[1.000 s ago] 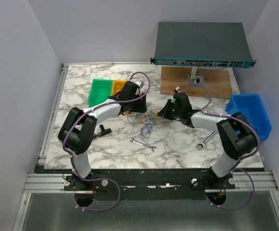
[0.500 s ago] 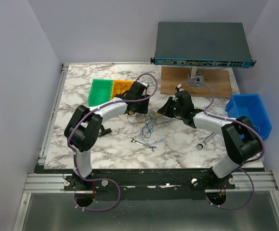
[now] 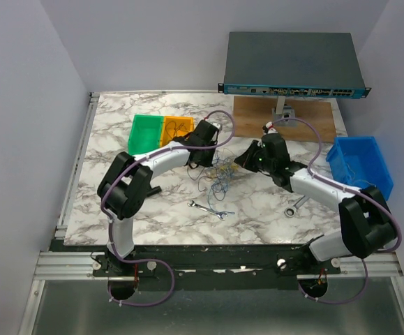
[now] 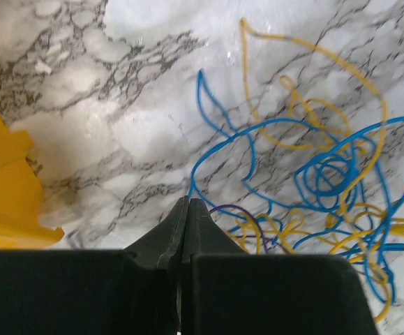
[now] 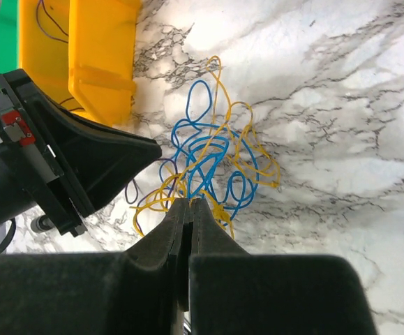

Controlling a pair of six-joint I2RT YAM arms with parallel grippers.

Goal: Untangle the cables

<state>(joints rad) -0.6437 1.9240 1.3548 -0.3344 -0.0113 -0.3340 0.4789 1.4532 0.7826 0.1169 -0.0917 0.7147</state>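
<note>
The cables (image 3: 218, 176) lie in one blue-and-yellow knot in the middle of the counter (image 3: 118, 202), some strands already separated, while the left claw (image 4: 186, 204) and right claw (image 5: 188, 204) sit pinched closed at its edges, whether on a wire I cannot tell.

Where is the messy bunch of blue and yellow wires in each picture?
Top external: the cables sit near the picture's centre, a small scribble.
Left wrist: they fill the right half, seen large.
Right wrist: they are in the middle, a blue and yellow knot.
Shared landmark: the yellow bin, to the left of the tangle in all three views.
</note>
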